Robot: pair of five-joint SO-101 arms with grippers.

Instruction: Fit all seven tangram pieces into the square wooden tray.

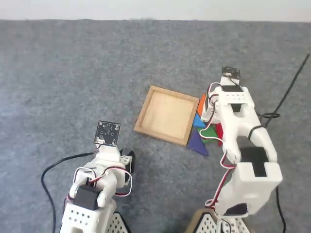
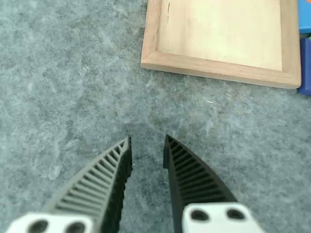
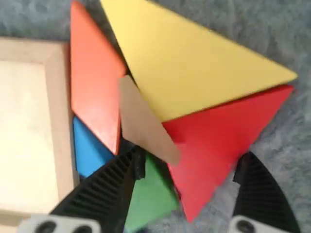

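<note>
Grey felt desk, tray (image 1: pixel 167 114) empty, pieces heaped just beside it; right end effector (image 3: pixel 192 160) released astride the red triangle (image 3: pixel 218 131), best clench squarely and lift without dragging the touching yellow triangle (image 3: pixel 184 63); left end effector (image 2: pixel 147 145) released, empty, near tray.

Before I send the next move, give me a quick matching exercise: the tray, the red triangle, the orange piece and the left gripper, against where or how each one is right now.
Column one
1. wooden tray
2. red triangle
3. orange piece
4. left gripper

Column two
A. open, above the grey carpet
B. lying along the tray's outer rim
C. no pieces in it
D. one corner between the open fingers of the right gripper

Pairs: 1-C, 2-D, 3-B, 4-A.
</note>
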